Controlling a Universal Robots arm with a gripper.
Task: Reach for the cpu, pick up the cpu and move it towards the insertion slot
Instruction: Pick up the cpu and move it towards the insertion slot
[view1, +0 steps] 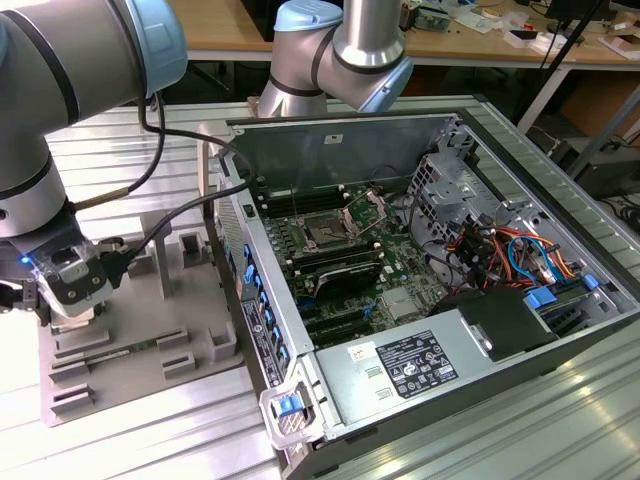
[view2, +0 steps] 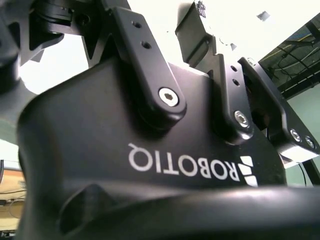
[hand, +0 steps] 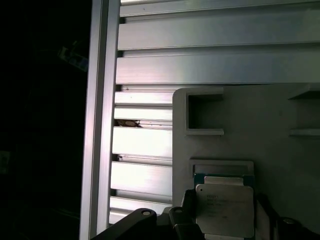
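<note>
Over the fixture (view1: 150, 330), at its end on the exterior view's left, my gripper (view1: 62, 300) hangs low. Right beneath me, the first wrist view has the cpu (hand: 224, 210) on the fixture. Have I got hold of it? I cannot tell. I judge the reach done, the carry not. Well apart from the fixture, inside the case (view1: 330, 150), waits the slot (view1: 328, 232).

ext: high over case (view1: 340, 150) | 1st wrist: down, fixture (hand: 280, 115) | 2nd wrist: close, gripper (view2: 205, 40)
</note>
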